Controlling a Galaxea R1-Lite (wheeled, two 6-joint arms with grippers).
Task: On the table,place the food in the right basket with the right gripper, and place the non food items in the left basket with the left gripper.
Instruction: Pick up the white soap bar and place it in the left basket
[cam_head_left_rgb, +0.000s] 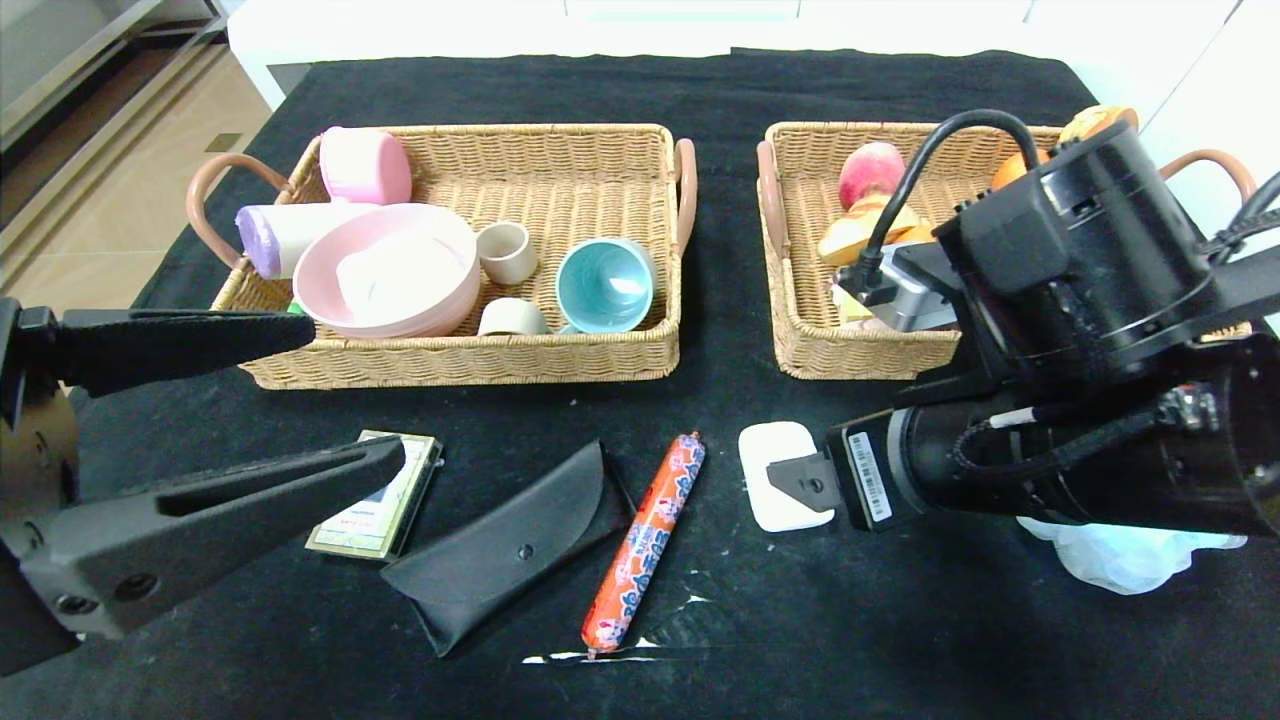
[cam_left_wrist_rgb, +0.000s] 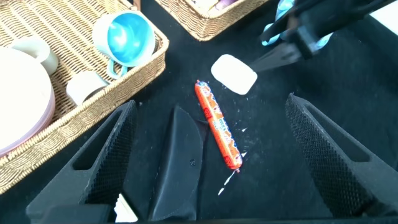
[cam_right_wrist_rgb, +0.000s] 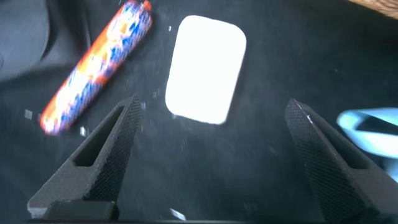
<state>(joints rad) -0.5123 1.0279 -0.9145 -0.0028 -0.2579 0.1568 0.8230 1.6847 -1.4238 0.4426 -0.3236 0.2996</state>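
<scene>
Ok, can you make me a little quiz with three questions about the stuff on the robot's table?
1. True or false: the sausage stick already lies inside the right basket.
2. Which thing lies nearest the right gripper? A: the white soap bar, B: the black pouch, C: the card box.
3. Fill in: the blue cup sits in the ___ basket.

Key:
1. False; it lies on the table, between pouch and soap.
2. A
3. left; the left basket, where the pink bowl is.
</scene>
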